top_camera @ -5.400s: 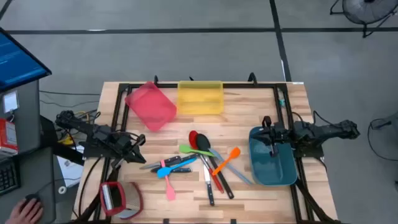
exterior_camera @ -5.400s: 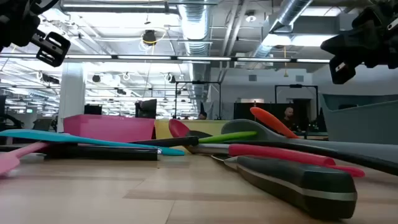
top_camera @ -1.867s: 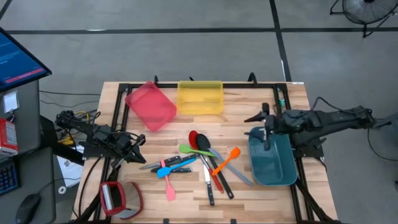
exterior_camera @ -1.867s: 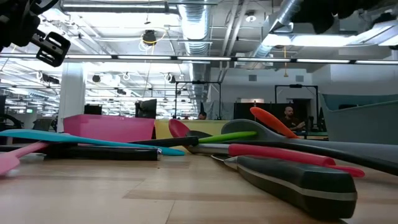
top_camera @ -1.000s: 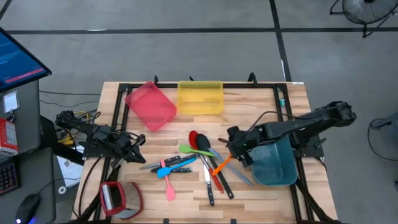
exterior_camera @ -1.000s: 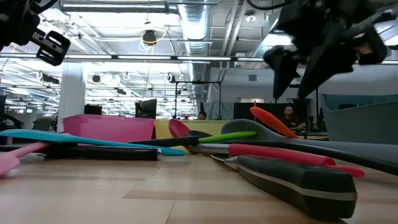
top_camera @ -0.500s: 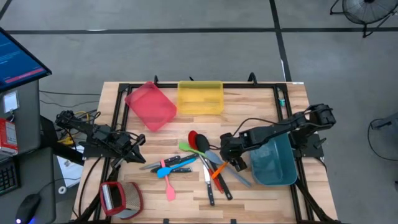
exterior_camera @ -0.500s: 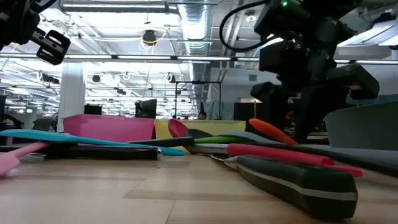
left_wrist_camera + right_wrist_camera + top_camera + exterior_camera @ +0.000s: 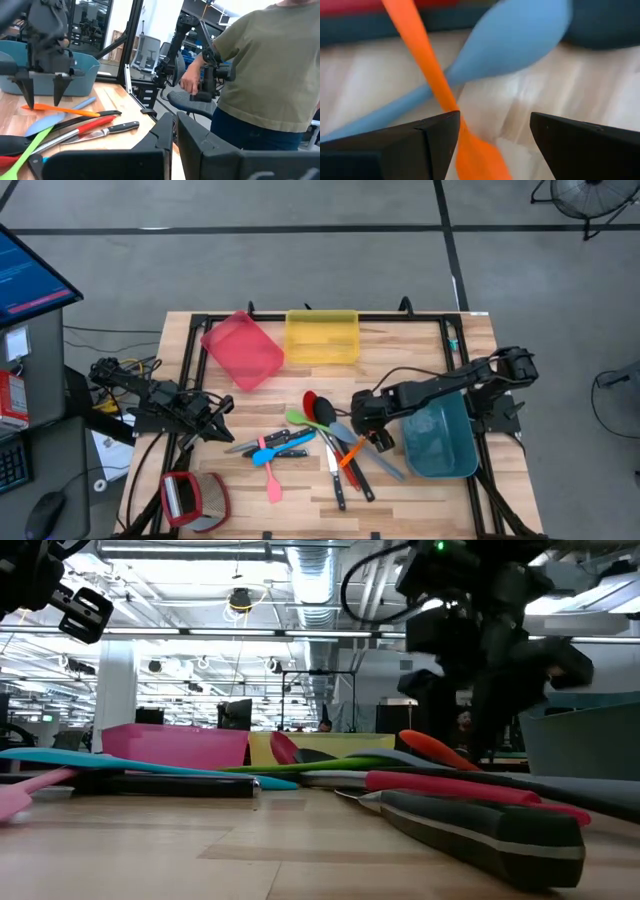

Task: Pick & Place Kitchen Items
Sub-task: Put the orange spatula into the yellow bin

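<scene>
Right wrist view: the right gripper [image 9: 492, 140] is seen spread wide astride the orange spatula [image 9: 427, 75], which lies across a blue spoon [image 9: 515, 37] left of the teal bin [image 9: 440, 442]. Closing is judged next. Farther off, the left gripper [image 9: 222, 423] waits shut.

Pink bin [image 9: 242, 348], yellow bin [image 9: 322, 337], teal bin [image 9: 440, 442]; counter [image 9: 300, 505] of pale wood grain with a black frame; orange spatula [image 9: 355, 447]; green spatula [image 9: 303, 420]; blue spatula [image 9: 278, 450]; pink spatula [image 9: 271, 481]; red spoon [image 9: 312, 402]; light-blue spoon [image 9: 510, 40]; black-handled steel knife [image 9: 336, 477].
</scene>
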Tool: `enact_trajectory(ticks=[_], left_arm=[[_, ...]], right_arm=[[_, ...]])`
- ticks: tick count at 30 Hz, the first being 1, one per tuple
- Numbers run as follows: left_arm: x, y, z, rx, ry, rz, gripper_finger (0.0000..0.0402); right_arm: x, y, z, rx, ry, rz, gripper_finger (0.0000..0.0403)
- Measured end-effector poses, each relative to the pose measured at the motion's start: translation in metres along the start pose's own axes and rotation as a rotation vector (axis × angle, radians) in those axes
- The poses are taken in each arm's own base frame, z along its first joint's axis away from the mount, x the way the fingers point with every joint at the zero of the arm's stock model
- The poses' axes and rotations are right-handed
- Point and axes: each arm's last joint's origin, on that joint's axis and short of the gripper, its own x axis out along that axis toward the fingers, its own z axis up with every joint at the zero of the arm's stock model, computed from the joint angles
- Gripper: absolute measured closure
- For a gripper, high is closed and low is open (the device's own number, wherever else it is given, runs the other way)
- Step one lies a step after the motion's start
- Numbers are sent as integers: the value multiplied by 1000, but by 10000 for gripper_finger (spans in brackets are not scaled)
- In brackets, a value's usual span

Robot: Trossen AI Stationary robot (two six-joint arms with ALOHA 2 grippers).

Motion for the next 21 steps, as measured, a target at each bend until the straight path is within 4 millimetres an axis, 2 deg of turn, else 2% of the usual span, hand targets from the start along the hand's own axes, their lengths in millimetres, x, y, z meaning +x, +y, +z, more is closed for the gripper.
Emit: enact_trajectory(ticks=[3, 8, 17, 21], left_arm=[[0, 0, 0, 0, -1, -1, 394], [0, 0, 0, 0, -2, -1, 394], [0, 0, 1, 1, -7, -3, 394], [0, 0, 1, 1, -7, -3, 394]], right_arm=[[-11, 1, 2, -25, -31, -3, 163], [-11, 8, 0, -55, -8, 39, 163], [28, 14, -8, -74, 128, 78, 163], [37, 13, -9, -68, 161, 76, 168]])
